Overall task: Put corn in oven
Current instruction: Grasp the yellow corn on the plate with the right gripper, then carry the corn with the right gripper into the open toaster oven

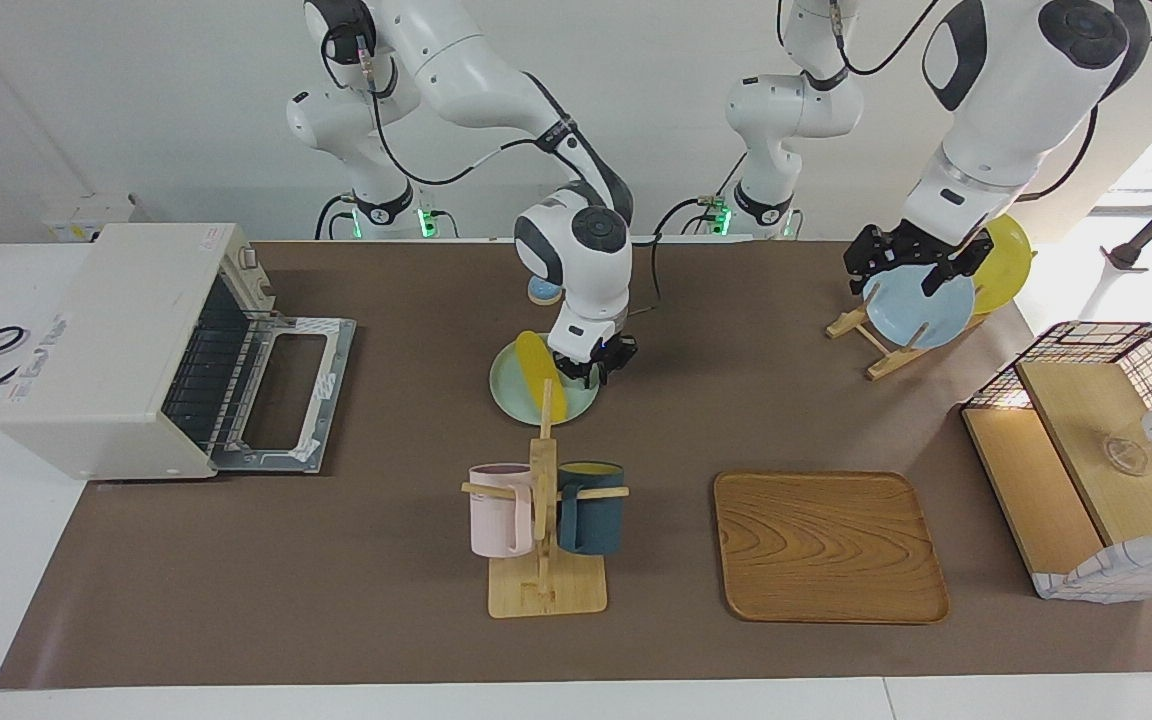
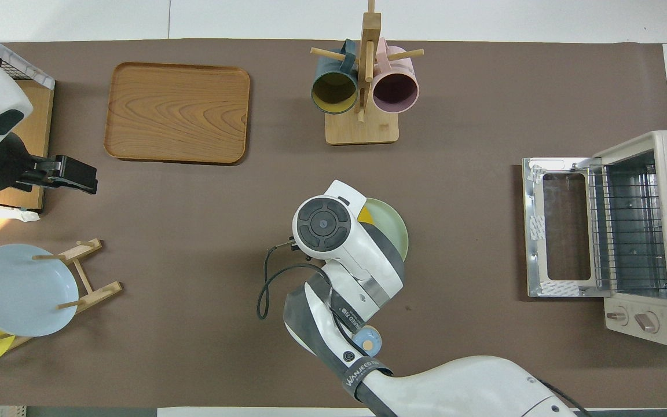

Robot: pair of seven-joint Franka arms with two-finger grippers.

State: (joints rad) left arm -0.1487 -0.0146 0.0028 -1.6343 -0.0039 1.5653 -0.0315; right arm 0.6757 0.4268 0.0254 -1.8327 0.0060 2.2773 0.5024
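The yellow corn [image 1: 536,372] lies on a pale green plate [image 1: 511,397] in the middle of the table. My right gripper [image 1: 586,375] is low over that plate, right beside the corn on the side toward the left arm's end. In the overhead view the right wrist covers the gripper, and only a sliver of the corn [image 2: 365,216] shows on the plate [image 2: 396,233]. The off-white oven [image 1: 116,340] stands at the right arm's end with its door [image 1: 286,390] folded down and the wire rack bare. My left gripper [image 1: 898,268] hangs open and empty between the plate rack and the wooden tray.
A mug tree [image 1: 544,520] with a pink and a dark blue mug stands farther from the robots than the green plate. Beside it lies a wooden tray [image 1: 829,545]. A wire-and-wood basket shelf [image 1: 1096,450] and a rack with a blue plate [image 1: 921,310] are at the left arm's end.
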